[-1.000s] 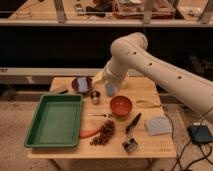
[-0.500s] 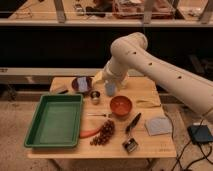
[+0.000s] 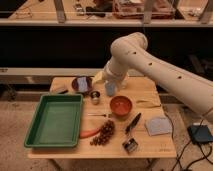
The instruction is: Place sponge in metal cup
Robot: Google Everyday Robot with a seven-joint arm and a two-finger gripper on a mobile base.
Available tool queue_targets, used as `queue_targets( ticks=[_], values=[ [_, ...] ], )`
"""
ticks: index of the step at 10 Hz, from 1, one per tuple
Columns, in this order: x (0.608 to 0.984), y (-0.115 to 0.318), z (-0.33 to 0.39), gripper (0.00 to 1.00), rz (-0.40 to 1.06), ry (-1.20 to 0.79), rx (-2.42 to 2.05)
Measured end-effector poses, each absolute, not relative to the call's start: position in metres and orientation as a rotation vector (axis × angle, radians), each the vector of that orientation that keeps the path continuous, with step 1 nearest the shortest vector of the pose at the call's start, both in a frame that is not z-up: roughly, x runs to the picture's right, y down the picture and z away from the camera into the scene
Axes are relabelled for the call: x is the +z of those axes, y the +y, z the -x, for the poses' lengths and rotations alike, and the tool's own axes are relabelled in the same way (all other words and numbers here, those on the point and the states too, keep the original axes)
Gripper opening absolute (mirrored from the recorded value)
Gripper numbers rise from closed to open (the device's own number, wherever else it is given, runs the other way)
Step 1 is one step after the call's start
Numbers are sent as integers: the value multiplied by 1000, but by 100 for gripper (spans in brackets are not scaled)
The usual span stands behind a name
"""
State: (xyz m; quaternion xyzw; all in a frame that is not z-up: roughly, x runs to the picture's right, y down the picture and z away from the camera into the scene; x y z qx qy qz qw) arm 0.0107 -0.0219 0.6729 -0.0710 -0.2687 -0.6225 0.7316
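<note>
The sponge (image 3: 81, 82), a small pale blue-grey block, lies in a dark maroon dish (image 3: 75, 87) at the back left of the wooden table. The metal cup (image 3: 95, 96), small and shiny with a dark inside, stands just right of and in front of the dish, upright and apart from the sponge. My gripper (image 3: 109, 82) hangs at the end of the white arm over the back middle of the table, right above a light blue plastic cup (image 3: 110, 90). It is to the right of the metal cup and the sponge.
A green tray (image 3: 35, 135) fills the front left. An orange bowl (image 3: 121, 105) stands right of the metal cup. Grapes (image 3: 103, 132), a red pepper (image 3: 89, 133), a black brush (image 3: 133, 122) and a flat grey cloth (image 3: 158, 125) lie along the front.
</note>
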Motion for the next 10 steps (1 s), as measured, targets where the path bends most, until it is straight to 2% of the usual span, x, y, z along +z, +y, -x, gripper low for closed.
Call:
queue_targets(
  ticks=[5, 10],
  values=[
    [673, -25, -9, 75, 141, -600, -1379],
    [686, -56, 23, 75, -15, -707, -1422]
  ],
)
